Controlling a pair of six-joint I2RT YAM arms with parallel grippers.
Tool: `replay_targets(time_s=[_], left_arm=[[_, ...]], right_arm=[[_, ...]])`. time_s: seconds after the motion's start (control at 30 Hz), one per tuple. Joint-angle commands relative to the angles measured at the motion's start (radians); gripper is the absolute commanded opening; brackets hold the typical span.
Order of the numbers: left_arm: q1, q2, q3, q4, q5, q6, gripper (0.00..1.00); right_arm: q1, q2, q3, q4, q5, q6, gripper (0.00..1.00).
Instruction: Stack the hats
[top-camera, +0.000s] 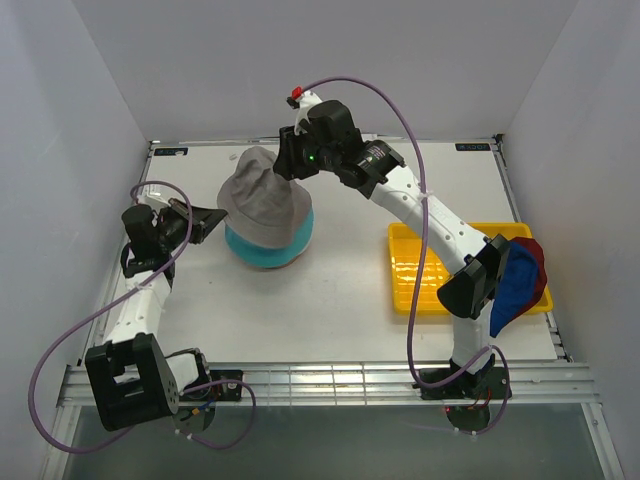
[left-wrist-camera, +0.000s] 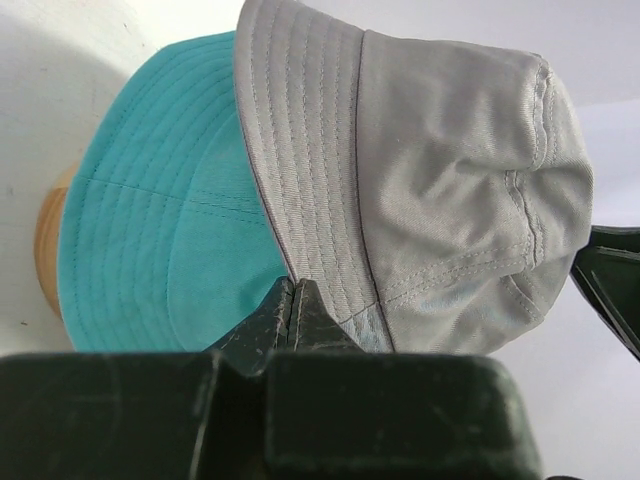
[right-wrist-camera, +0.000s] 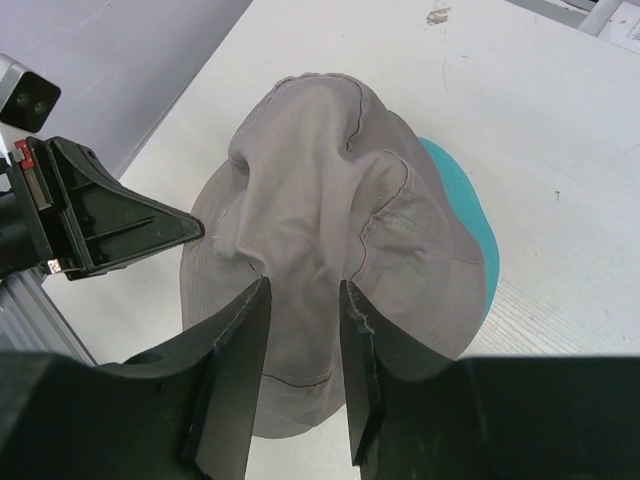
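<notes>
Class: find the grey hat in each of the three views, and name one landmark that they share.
Top external: the grey hat is left of centre, on the teal hat.
Left wrist: the grey hat fills the upper right, overlapping the teal hat.
Right wrist: the grey hat is central.
Shared landmark: the teal hat.

Left arm (top-camera: 140, 300) is shown rising from 7 o'clock, with the left claw (top-camera: 213, 221) directed toward 3 o'clock and its fingertips (left-wrist-camera: 290, 305) pressed together. Right arm (top-camera: 420, 205) is extended toward 11 o'clock; the right claw (right-wrist-camera: 305, 300) is seen with jaws parted.
</notes>
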Motion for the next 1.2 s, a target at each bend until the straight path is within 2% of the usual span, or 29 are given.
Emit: replay_targets(time_s=[0.0, 0.23, 0.43, 0.67, 0.77, 0.87, 1.17], left_arm=[[0.018, -0.034, -0.022, 0.012, -0.019, 0.036, 0.0], [0.021, -0.031, -0.05, 0.015, -0.023, 0.063, 0.0], [0.021, -0.014, -0.063, 0.027, -0.019, 0.08, 0.0], [0.021, 0.0, -0.074, 0.032, -0.029, 0.098, 0.0], [0.021, 0.006, -0.082, 0.034, -0.032, 0.105, 0.0], [0.021, 0.009, -0.087, 0.034, -0.036, 0.112, 0.0], [0.021, 0.018, -0.093, 0.023, -0.049, 0.132, 0.0]], right_arm=[[0.005, -0.002, 0.0, 0.047, -0.003, -0.003, 0.4], [-0.003, -0.022, -0.042, 0.039, 0.006, 0.017, 0.48], [-0.097, -0.053, -0.137, 0.06, -0.168, 0.117, 0.49], [-0.238, -0.136, -0.382, 0.243, -0.429, 0.291, 0.51], [-0.296, -0.168, -0.5, 0.355, -0.52, 0.37, 0.55], [-0.314, -0.18, -0.583, 0.439, -0.566, 0.422, 0.62], [-0.341, -0.157, -0.698, 0.616, -0.629, 0.542, 0.63]])
